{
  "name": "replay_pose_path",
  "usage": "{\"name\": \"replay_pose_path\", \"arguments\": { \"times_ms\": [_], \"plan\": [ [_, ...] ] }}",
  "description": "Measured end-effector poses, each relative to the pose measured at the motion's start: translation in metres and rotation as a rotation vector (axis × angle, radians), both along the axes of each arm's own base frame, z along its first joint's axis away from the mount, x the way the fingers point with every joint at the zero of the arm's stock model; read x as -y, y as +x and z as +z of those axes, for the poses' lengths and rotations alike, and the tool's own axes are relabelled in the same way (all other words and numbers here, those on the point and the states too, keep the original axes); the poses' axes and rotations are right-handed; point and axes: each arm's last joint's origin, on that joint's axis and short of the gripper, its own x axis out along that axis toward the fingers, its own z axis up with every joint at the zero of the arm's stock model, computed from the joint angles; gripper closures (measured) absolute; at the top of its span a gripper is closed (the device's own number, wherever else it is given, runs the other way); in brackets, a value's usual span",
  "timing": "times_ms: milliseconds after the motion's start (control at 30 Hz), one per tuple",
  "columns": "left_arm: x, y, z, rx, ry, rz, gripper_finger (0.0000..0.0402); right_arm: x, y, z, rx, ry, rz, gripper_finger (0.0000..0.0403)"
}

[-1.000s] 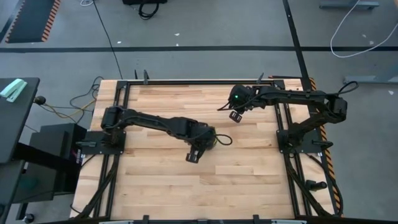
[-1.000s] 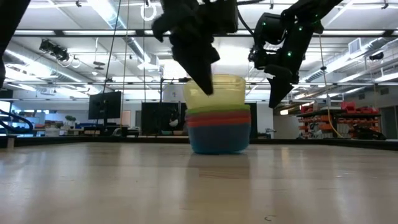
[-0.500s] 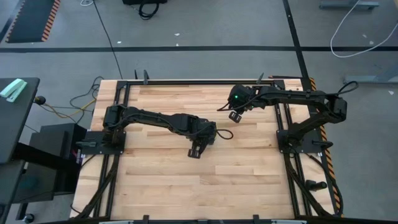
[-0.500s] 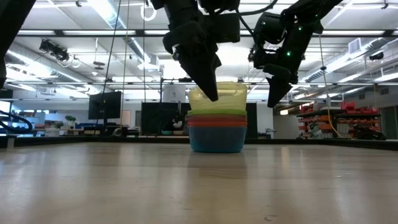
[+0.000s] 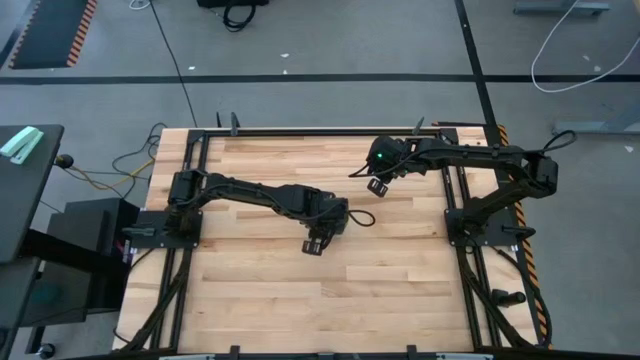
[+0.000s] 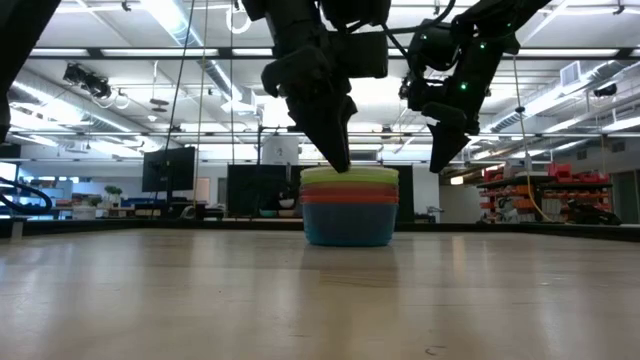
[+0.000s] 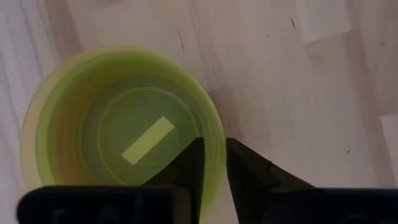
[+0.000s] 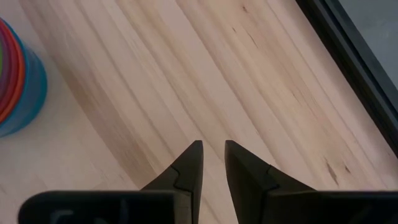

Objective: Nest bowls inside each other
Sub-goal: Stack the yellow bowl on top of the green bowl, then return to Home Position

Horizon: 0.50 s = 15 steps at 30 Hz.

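The bowls form one nested stack standing on the table near its middle. A yellow rim is on top, with orange and blue walls below it. The left wrist view looks down into the top yellow bowl. The stack's edge also shows in the right wrist view. My left gripper is at the stack's top, opening at the yellow bowl's rim. In the high view my left gripper hides the stack. My right gripper hangs part open in the air beside the stack, toward the table's far right, touching nothing. My left gripper is letting go of the yellow bowl's rim on one side, with one finger inside the bowl and the other finger outside. The fingers point down from above. The bowl sits upright, sunk into the stack, with only its rim above the others.
Bare wooden table top lies all around the stack. Black frame rails run along the table's left, right and far edges. Beyond the table the low view shows a room with monitors and shelves.
My left gripper has moved down with the yellow bowl. The bowl stood tall above the stack a second ago and has sunk into it, so only its rim shows now. My right arm has kept still.
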Motion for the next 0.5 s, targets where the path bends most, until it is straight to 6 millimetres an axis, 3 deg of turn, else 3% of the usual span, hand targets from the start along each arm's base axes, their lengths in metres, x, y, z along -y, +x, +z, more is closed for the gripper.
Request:
{"name": "replay_pose_path", "arguments": {
  "times_ms": [267,500],
  "plan": [
    [-0.001,0.001,0.006,0.023,0.009,-0.002,0.0322,0.000,0.000,0.000,0.000,0.000,0.000,0.0328],
    [-0.001,0.007,0.049,0.070,0.026,0.007,0.0334,-0.001,0.000,0.000,0.000,0.000,0.004,0.0328]
  ]
}}
